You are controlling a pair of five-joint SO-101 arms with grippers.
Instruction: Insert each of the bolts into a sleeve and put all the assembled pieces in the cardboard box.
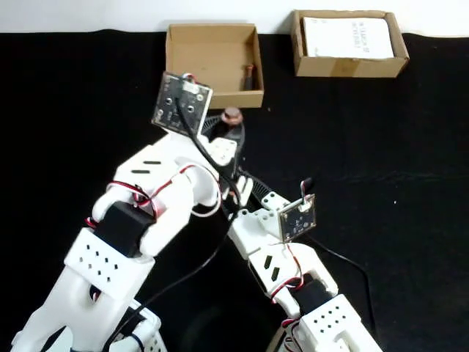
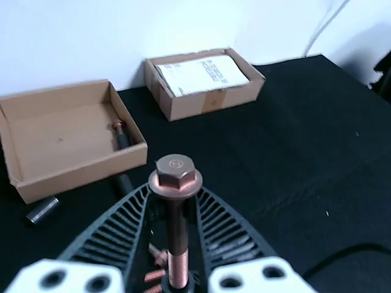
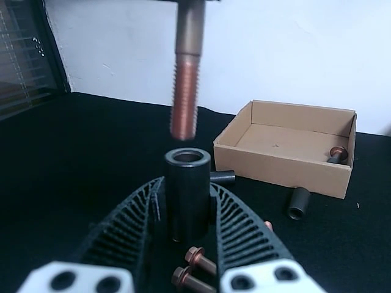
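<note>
Progress: one assembled piece (image 2: 120, 133) lies in the cardboard box (image 2: 79, 174); spare bolts (image 3: 197, 253) and sleeves (image 3: 299, 202) lie loose on the table (image 3: 91, 140). The left gripper (image 2: 175, 194) is clamped on a bolt (image 2: 175, 177), held vertical, thread down, tip just above the upright sleeve (image 3: 187, 207) pinched in the right gripper (image 3: 187, 183); insertion not yet begun

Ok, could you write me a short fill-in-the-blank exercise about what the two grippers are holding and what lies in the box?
The left gripper holds a copper bolt with its threaded end pointing ____. The right gripper holds a black sleeve standing ____. The bolt's tip hangs just ____ the sleeve's opening. The cardboard box contains ____ assembled piece.
Missing words: down, upright, above, one.
</note>
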